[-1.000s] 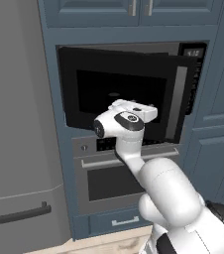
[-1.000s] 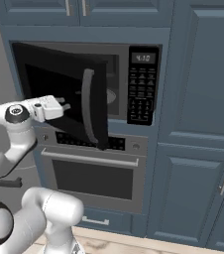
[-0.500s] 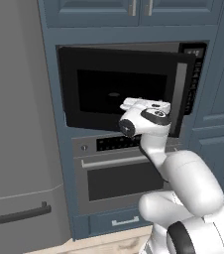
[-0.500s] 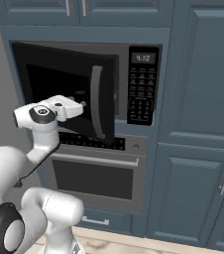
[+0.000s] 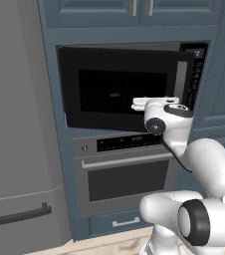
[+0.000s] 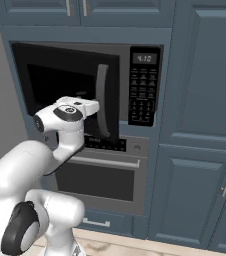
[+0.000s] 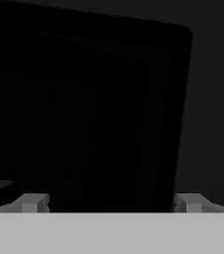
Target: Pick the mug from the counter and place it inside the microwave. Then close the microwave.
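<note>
At the wall unit: the microwave (image 5: 129,84) is sitting built into the blue-grey cabinetry, directly above the oven (image 5: 127,172), with a grey refrigerator (image 5: 15,149) off at 9 o'clock in the left base view.
Microwave door: the dark-windowed door (image 6: 67,95) is standing slightly ajar, its long axis running across, its outer face turned toward the robot; the hinge side is lying at 9 o'clock and the free edge at 3 o'clock.
Door handle: the curved grey handle (image 6: 101,100) is running upright, 12 to 6 o'clock, just at 9 o'clock of the keypad (image 6: 143,90).
Pincer: the pincer (image 7: 111,202) is standing spread to its full width and gripping nothing, its pale fingertips (image 7: 30,202) sitting far apart against the dark glass in the hand view.
Hand: the white hand (image 5: 157,107) is hovering close in front of the door's lower part, near the handle, pointing at the door.
Mug: I cannot tell where the mug is lying; the hand view is too dark to make it out.
Change from earlier: the hand has been travelling toward 3 o'clock along the door front, and the door is now lying closer to the cabinet face than one second ago, with less of the cavity showing.
</note>
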You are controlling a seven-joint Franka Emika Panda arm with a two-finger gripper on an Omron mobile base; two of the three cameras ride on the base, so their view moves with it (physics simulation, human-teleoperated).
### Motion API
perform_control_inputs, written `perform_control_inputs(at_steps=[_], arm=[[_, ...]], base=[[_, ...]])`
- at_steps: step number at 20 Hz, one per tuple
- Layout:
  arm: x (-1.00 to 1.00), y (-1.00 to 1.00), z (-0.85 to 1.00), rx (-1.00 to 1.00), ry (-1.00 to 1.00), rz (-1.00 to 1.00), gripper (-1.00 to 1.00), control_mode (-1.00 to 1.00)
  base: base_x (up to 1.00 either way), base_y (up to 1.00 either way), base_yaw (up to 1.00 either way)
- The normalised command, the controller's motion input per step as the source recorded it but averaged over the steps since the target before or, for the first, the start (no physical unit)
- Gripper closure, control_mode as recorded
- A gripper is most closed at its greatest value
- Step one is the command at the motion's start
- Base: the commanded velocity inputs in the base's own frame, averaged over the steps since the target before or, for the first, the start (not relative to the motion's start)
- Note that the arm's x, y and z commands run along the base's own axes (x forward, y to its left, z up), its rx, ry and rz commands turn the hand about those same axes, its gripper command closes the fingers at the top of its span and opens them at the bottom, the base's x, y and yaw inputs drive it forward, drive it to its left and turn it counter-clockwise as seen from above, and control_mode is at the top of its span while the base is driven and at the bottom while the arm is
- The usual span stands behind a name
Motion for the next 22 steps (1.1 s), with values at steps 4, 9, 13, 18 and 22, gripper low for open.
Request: perform_control_inputs(at_steps=[4,9,13,18,22], arm=[[0.42,-0.16,0.0,0.0,0.07,0.23,-1.0,-1.0],[0.43,-0.16,0.0,0.0,0.08,0.22,-1.0,-1.0],[0.3,-0.11,0.0,0.0,0.09,0.21,-1.0,-1.0],[0.25,-0.05,0.03,0.0,0.08,0.19,-1.0,-1.0],[0.21,0.0,0.15,0.0,0.11,0.15,-1.0,-1.0]], base=[[0.0,0.0,0.0],[0.0,0.0,0.0],[0.0,0.0,0.0],[0.0,0.0,0.0],[0.0,0.0,0.0]])
